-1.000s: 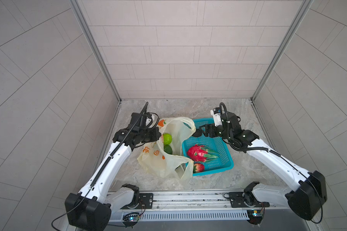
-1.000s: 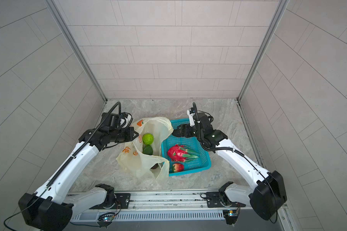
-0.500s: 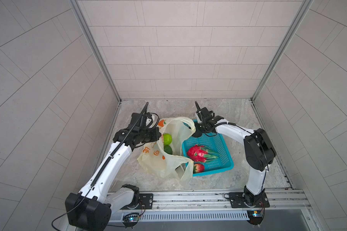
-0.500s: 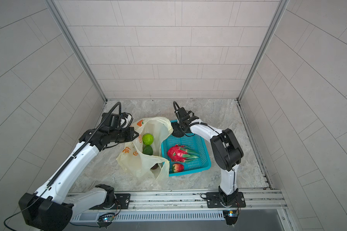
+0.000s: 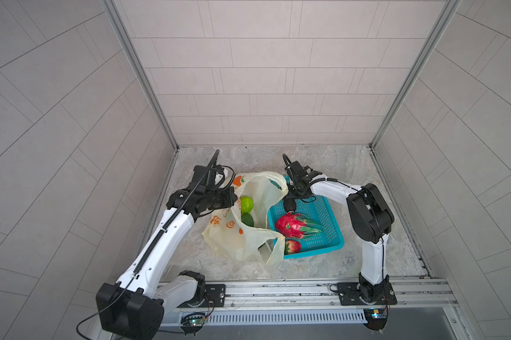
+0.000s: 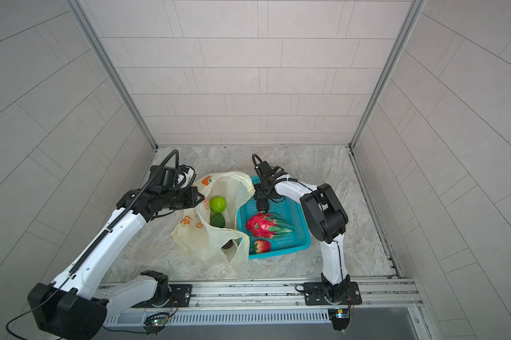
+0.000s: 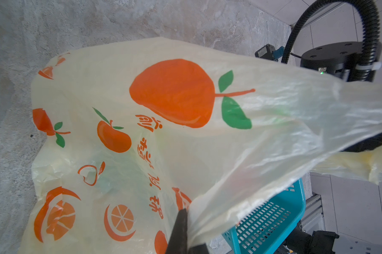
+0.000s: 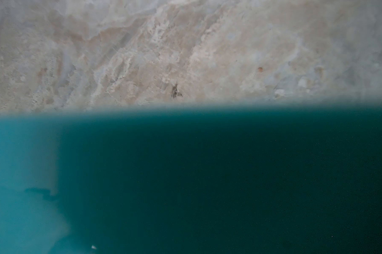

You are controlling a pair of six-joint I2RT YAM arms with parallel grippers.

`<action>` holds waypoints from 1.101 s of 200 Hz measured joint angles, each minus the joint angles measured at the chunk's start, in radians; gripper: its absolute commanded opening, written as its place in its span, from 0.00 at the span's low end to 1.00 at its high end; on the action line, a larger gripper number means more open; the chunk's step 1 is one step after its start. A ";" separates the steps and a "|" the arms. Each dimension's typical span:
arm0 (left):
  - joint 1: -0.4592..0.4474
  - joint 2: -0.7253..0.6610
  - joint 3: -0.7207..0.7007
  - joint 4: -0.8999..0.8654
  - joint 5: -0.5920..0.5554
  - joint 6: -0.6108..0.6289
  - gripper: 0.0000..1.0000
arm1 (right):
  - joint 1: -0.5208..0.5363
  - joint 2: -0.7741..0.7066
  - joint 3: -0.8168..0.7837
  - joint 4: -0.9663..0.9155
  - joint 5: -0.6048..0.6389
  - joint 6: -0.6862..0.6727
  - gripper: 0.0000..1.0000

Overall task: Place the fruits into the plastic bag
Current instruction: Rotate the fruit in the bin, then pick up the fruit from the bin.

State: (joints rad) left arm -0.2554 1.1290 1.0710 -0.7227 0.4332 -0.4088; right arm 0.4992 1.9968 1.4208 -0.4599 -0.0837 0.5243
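The cream-yellow plastic bag (image 5: 248,241) (image 6: 210,238) lies open on the floor. My left gripper (image 5: 232,197) (image 7: 185,220) is shut on its rim, holding the mouth up. Inside the bag lie a bumpy lime-green fruit (image 5: 246,203) and a dark green one (image 5: 247,219). The dragon fruit (image 5: 292,225) (image 6: 261,225) and strawberry (image 5: 292,246) lie in the teal basket (image 5: 313,253). My right gripper (image 5: 289,203) (image 6: 261,204) points down into the basket's far left corner, just behind the dragon fruit. Its jaws are a dark blob, and the right wrist view is blurred teal.
The basket (image 6: 280,253) stands against the bag's right side on the marble floor (image 5: 322,164). Tiled walls close in the left, right and back. The metal rail (image 5: 278,291) with both arm bases runs along the front. The right arm's elbow (image 5: 369,212) stands right of the basket.
The right arm folded, so its elbow now stands upright close beside the basket. Its gripper stayed at the basket's far left corner and dipped lower. The left arm and bag held still.
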 measured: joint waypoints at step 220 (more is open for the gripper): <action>0.000 0.010 0.000 -0.002 0.003 -0.002 0.00 | 0.080 -0.190 -0.295 0.083 0.014 0.003 0.54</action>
State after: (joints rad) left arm -0.2554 1.1389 1.0710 -0.7250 0.4362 -0.4107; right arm 0.5789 1.8065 1.1255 -0.3767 -0.0692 0.5278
